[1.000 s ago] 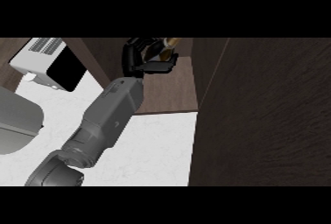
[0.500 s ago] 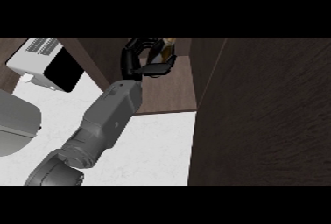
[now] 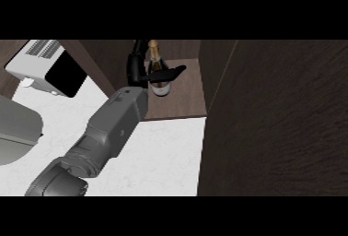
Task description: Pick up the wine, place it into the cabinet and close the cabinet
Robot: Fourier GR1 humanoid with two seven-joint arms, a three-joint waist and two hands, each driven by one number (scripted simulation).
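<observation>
Wine (image 3: 158, 87) now stands upright and in plain sight on the cabinet shelf (image 3: 183, 99), towards its back left, where a moment ago the hand wrapped it. Nearest me, the white tabletop (image 3: 163, 156) meets the shelf's front edge, and the dark cabinet door (image 3: 285, 115) stands open along the right. Farther in, the left hand (image 3: 139, 73) has loosened: fingers (image 3: 136, 57) straightened left of the bottle, thumb lying across it. Placing looks done; the hand's way out is over the front edge, clear of the door.

One camera — up at the robot's head.
It looks steeply down, close over counter (image 3: 159, 156) and open cabinet (image 3: 178, 105).
</observation>
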